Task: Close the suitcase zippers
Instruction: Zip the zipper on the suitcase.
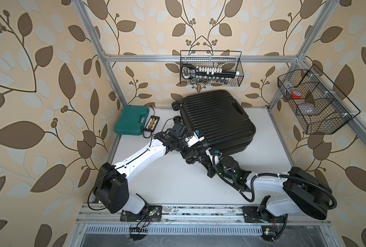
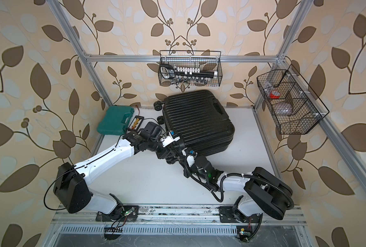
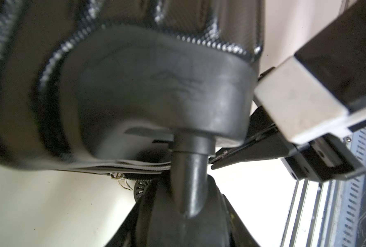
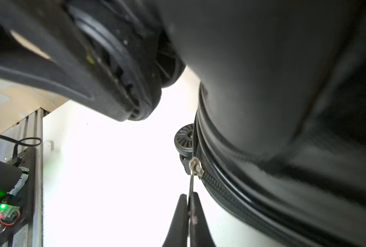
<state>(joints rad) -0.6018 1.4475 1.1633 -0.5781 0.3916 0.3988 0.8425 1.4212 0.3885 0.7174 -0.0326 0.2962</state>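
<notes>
On the white table, the black suitcase lay flat toward the back as I watched. My left gripper clamped a caster wheel, and the right gripper pinched the silver zipper pull at the near corner.

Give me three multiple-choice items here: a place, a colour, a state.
1. The teal tool case is: A) hung on the frame; B) on the table beside the suitcase; C) under an arm.
2. The tape roll in the side wire basket is: A) red; B) blue; C) green.
3. The right gripper is: A) open; B) shut on nothing; C) shut on the zipper pull.
B: both top views show it flat beside the suitcase. A: red shows through the mesh. C: its fingertips pinch the pull in the right wrist view.
</notes>
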